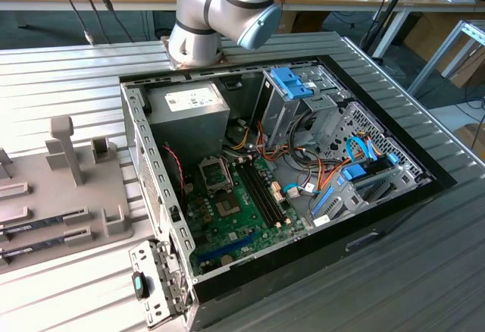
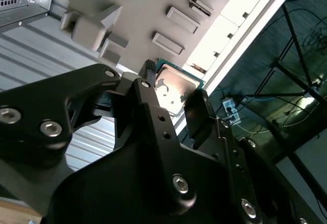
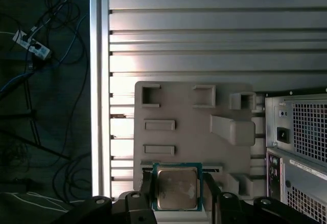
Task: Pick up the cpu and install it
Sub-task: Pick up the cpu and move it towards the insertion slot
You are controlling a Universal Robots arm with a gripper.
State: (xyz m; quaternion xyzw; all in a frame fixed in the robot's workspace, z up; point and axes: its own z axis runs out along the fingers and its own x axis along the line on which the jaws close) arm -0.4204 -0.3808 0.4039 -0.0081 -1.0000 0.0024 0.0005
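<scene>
You had the slatted table (image 1: 76, 67) carrying the open computer case (image 1: 303, 267), with the grey tray (image 3: 194, 142) beside it. Above that tray, your gripper (image 3: 178, 193) was clamped on the cpu (image 3: 177, 185), fingers pressing its opposite edges.

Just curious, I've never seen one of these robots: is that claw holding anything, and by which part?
Yes. The gripper holds the cpu, pinched by two opposite edges, with its metal top facing both wrist views.
</scene>
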